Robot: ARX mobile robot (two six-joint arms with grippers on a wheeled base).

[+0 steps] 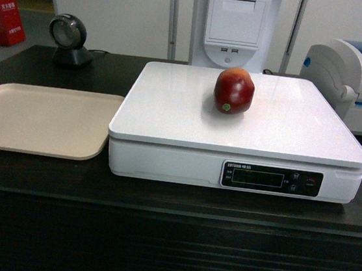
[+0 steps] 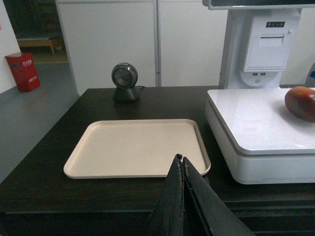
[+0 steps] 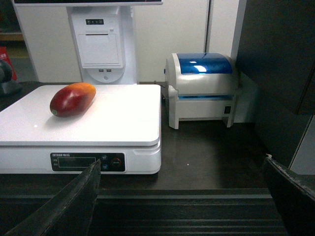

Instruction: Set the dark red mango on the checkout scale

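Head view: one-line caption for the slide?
Dark red mango resting on the white scale at the black checkout, beige tray alongside.

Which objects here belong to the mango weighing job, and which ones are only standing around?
Belong to the job:
glossy dark red mango
large white flat-topped scale
long black checkout counter

Only standing around:
flat beige tray
round grey barcode scanner
white-and-blue printer
red box

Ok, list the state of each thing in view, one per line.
dark red mango: lying on the scale, free of both claws
scale: loaded, display dark
beige tray: bare, flat on the checkout
left claw: shut, holding nothing
right claw: open, holding nothing
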